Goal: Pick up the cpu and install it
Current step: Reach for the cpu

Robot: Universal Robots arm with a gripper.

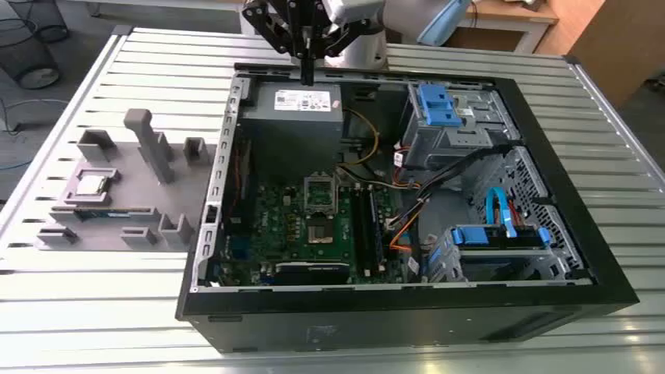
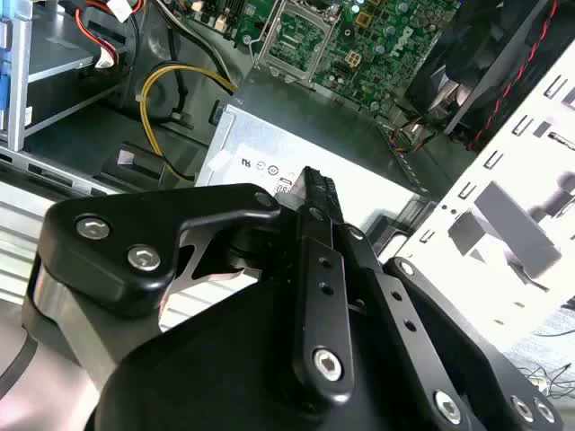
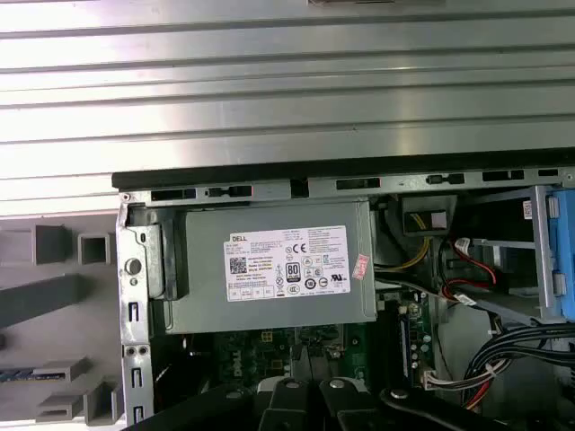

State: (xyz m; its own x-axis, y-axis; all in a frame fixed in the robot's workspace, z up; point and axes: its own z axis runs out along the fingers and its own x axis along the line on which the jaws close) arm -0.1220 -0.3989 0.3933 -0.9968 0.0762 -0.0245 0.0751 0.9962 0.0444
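Above the power supply [image 1: 286,128]: hand [image 1: 307,76], fingers pressed together (pointing down)
The cpu [image 1: 92,185]: well apart from hand, on grey tray [image 1: 130,187]

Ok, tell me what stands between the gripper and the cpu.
The gripper hangs over the power supply. The case wall and a tall grey tray post lie between it and the cpu; nothing covers the cpu.

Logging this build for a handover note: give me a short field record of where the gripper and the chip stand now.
gripper: black gripper, shut, empty, over the grey power supply box
chip: small shiny silver square chip, lying on the grey plastic parts tray, outside the open black computer case, at the exterior view's left
stage: chip not yet picked up
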